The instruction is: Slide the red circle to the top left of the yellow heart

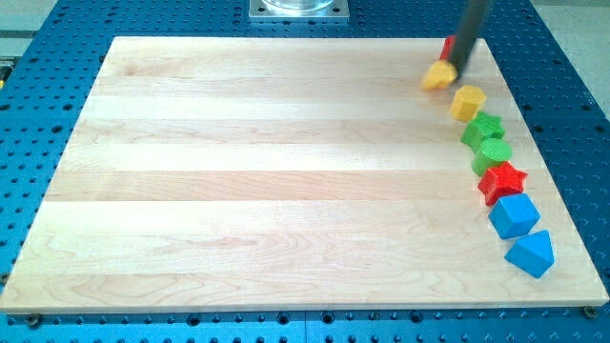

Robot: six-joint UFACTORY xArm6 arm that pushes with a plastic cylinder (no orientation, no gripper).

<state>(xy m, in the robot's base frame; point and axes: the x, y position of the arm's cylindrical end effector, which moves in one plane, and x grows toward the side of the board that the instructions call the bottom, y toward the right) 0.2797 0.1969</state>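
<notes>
Red circle [446, 46] mostly hidden behind rod, orientation unclear; my tip [450, 69] touching blurred yellow heart [438, 77], possibly.

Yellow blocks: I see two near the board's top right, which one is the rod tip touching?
My tip touches the upper-left yellow block, blurred so its shape is unclear. The other yellow block sits apart, lower right, heading the row above the green blocks.

My visible body is a single straight rod [466, 33], dark grey to near black, smooth and round in section, with no markings, cables or screws discernible. My tip [451, 69] is plain and blunt, slightly motion-blurred.
</notes>
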